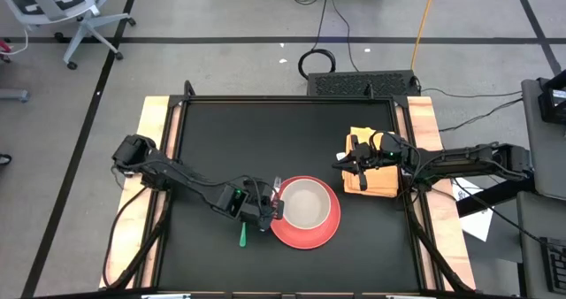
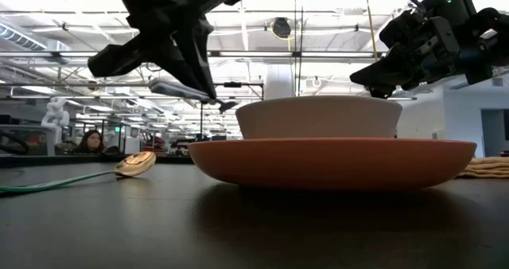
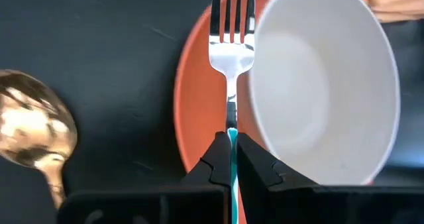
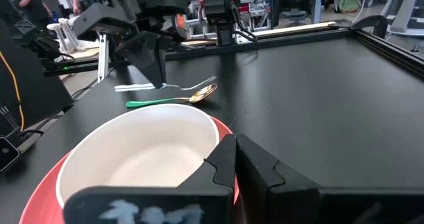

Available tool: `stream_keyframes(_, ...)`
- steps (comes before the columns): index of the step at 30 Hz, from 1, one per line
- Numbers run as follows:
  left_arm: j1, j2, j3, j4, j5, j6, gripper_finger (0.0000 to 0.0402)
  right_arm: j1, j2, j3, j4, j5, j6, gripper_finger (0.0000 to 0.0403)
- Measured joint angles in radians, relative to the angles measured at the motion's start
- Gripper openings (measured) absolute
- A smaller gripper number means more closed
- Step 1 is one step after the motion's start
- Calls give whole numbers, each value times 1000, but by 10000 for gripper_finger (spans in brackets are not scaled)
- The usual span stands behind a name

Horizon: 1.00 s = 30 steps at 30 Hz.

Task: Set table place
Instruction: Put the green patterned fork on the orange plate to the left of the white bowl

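Observation:
A red plate (image 1: 329, 230) lies on the black table (image 1: 221, 140), with a white bowl (image 1: 305, 203) standing on it. My left gripper (image 1: 268, 210) is at the plate's left rim, shut on a fork (image 3: 232, 45) with a teal handle. The fork's tines (image 1: 277, 189) reach over the plate's left rim. A gold spoon with a green handle (image 1: 243, 234) lies flat on the table just left of the plate. My right gripper (image 1: 343, 164) is shut and empty, held above the table to the right of the bowl, beside an orange napkin (image 1: 378, 182). My left gripper pinches the fork's teal handle (image 3: 232, 139), just behind the silver neck, between its two fingers (image 3: 255, 164). The fingers lie along the fork. The fork is lifted clear of the table (image 2: 191, 92), its tines ahead of the gripper over the plate's rim.
The orange napkin lies at the table's right edge, under my right arm. Light wooden strips (image 1: 152, 131) run along the table's left and right sides. A person (image 2: 90, 142) sits in the room beyond the table.

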Motion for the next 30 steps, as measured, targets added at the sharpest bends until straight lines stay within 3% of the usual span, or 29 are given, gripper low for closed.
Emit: stream_keyframes(30, 59, 18, 0, 36, 13, 26, 6, 0, 0, 0, 0, -1, 0, 0)
